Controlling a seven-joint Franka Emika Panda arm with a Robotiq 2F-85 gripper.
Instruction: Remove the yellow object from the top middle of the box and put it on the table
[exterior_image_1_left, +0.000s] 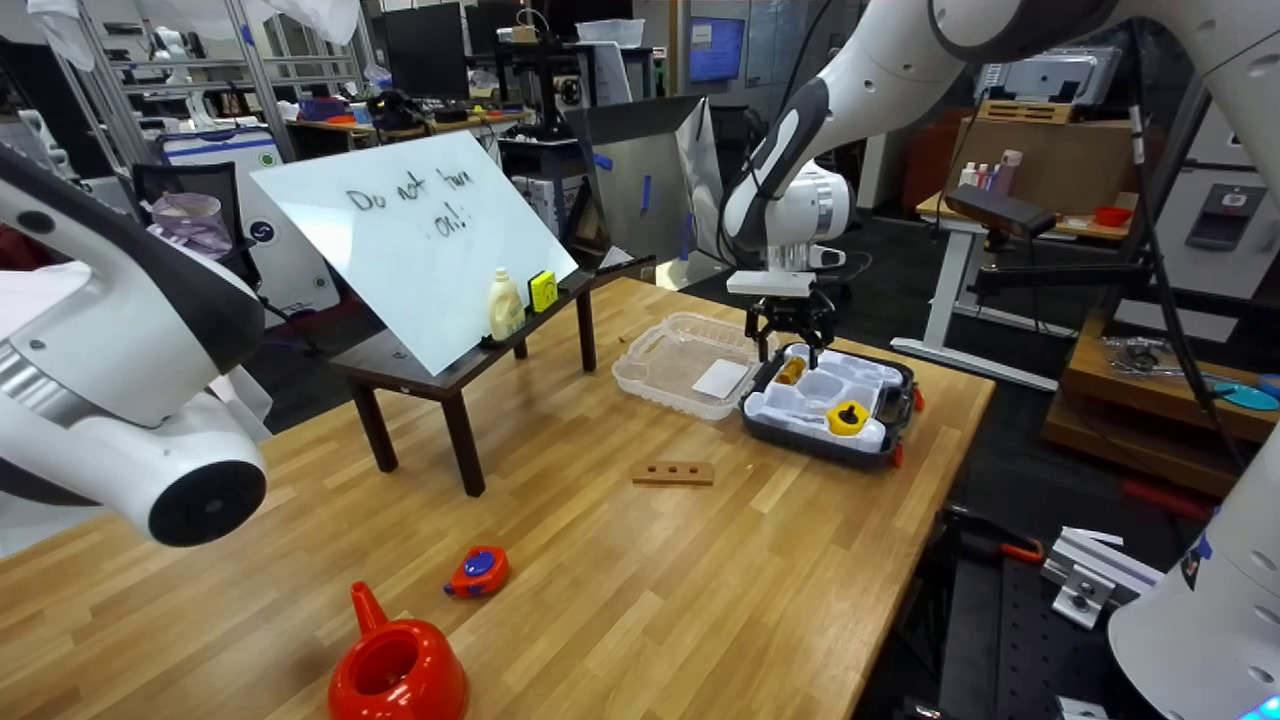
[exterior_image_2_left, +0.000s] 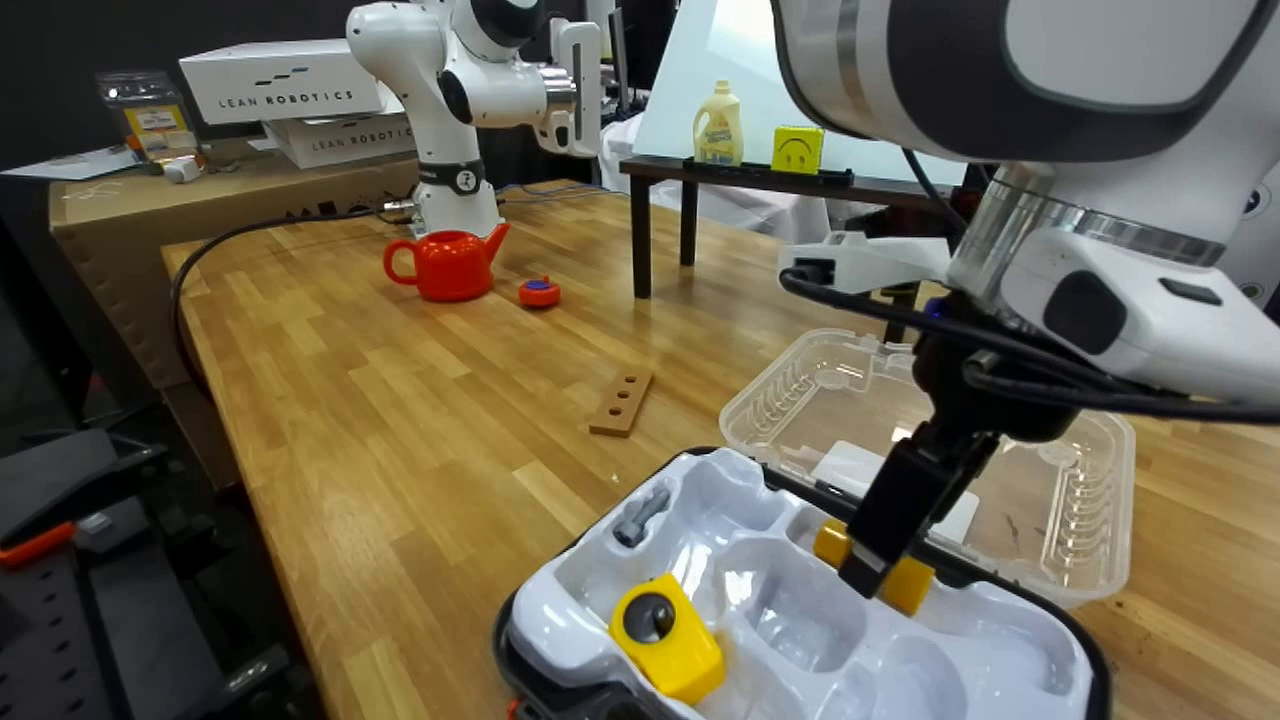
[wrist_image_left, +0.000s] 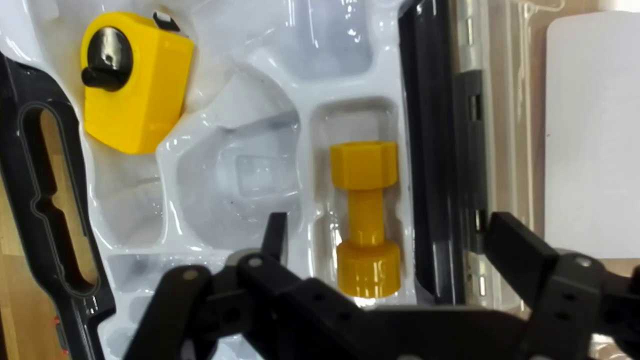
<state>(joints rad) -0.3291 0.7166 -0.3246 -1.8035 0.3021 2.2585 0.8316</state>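
The yellow object is a small yellow-orange piece with a narrow middle and thick ends. It lies in a slot of the white insert beside the hinge; it also shows in both exterior views. The box is black with the white insert, open, on the wood table. My gripper is open and empty, pointing down over the slot. In the wrist view the fingers are wide apart, one left of the piece over the insert, one right over the hinge and lid edge. Its exact height is hard to tell.
A yellow tape-measure-like toy and a grey bolt sit in the insert. The clear lid lies open behind the box. A brown wooden piece, red toy tape, red teapot and black side table stand on the table.
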